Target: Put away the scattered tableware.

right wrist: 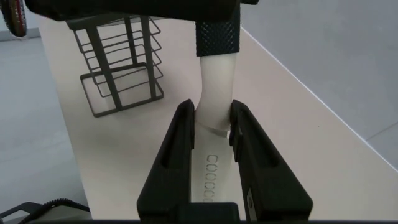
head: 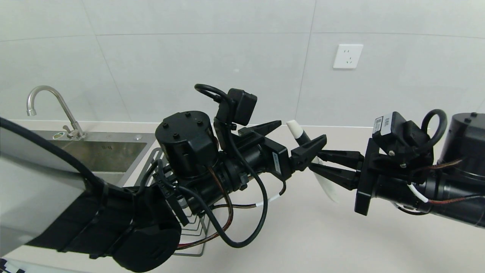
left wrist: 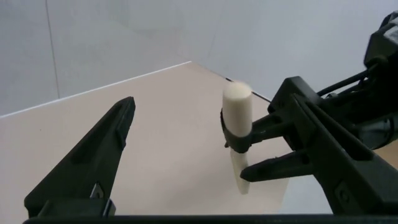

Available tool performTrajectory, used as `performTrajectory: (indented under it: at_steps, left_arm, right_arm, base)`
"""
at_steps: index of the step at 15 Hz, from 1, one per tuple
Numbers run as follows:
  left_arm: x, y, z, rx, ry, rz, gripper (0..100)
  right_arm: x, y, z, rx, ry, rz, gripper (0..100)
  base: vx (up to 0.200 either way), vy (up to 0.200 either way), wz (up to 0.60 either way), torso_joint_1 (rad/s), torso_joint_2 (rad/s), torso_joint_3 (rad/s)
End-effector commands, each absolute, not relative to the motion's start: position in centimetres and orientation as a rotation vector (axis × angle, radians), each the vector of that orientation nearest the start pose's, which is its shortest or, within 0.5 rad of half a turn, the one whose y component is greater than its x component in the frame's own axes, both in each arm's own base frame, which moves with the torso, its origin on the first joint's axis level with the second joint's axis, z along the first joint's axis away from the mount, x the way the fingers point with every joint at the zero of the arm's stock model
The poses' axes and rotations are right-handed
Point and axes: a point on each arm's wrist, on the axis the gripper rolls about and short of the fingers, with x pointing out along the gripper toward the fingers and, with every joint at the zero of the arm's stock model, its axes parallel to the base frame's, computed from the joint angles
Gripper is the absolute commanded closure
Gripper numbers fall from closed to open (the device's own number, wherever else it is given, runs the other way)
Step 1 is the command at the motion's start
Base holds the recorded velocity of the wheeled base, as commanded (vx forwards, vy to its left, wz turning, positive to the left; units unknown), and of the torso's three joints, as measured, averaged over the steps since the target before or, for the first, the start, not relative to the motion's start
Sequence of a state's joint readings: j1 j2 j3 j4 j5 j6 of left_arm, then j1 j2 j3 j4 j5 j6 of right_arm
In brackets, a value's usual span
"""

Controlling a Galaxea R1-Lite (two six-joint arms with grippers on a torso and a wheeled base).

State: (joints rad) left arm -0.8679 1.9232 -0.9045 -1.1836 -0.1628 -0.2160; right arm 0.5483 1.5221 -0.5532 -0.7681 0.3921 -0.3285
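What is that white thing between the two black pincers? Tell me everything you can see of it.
It is a white utensil, smooth and plastic-looking, with a round-ended handle, a narrow neck and a wider part marked with a row of small oval outlines. It hangs tilted in the air above the beige counter. The right pincer is shut on its neck. The left pincer stands open around the handle; whether it touches is unclear.

Matt plastic spatula (head: 296,131), metal wire rack (right wrist: 107,87), brushed s/s sink (head: 94,151)
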Motion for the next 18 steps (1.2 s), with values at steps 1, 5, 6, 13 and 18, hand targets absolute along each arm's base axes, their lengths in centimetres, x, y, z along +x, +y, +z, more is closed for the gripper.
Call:
performTrajectory:
  at_steps: [1, 5, 6, 13, 18]
  left_arm:
    - [23.1, -28.6, 18.2, -0.256, -0.035, -1.056, 0]
    - [22.5, -29.9, 18.2, -0.29, -0.071, -1.099, 0]
    - [22.5, -30.0, 18.2, -0.292, -0.072, -1.102, 0]
    - [21.7, -30.8, 18.9, -0.318, -0.127, -1.138, 100]
    - [21.7, -30.7, 19.1, -0.323, -0.142, -1.132, 100]
  right_arm:
    - [20.5, 13.6, 17.9, -0.318, 0.046, 0.964, 100]
    - [20.5, 13.6, 17.9, -0.317, 0.045, 0.963, 100]
    - [20.5, 13.5, 17.9, -0.317, 0.045, 0.962, 100]
    - [21.2, 13.6, 19.2, -0.312, 0.0, 0.943, 100]
    - [21.1, 12.6, 18.8, -0.312, 0.022, 0.909, 0]
  base:
    - [0.0, 0.0, 0.0, 0.0, 0.0, 0.0]
    - [0.0, 0.0, 0.0, 0.0, 0.0, 0.0]
    - [0.0, 0.0, 0.0, 0.0, 0.0, 0.0]
    - [0.0, 0.0, 0.0, 0.0, 0.0, 0.0]
    - [0.0, 0.0, 0.0, 0.0, 0.0, 0.0]
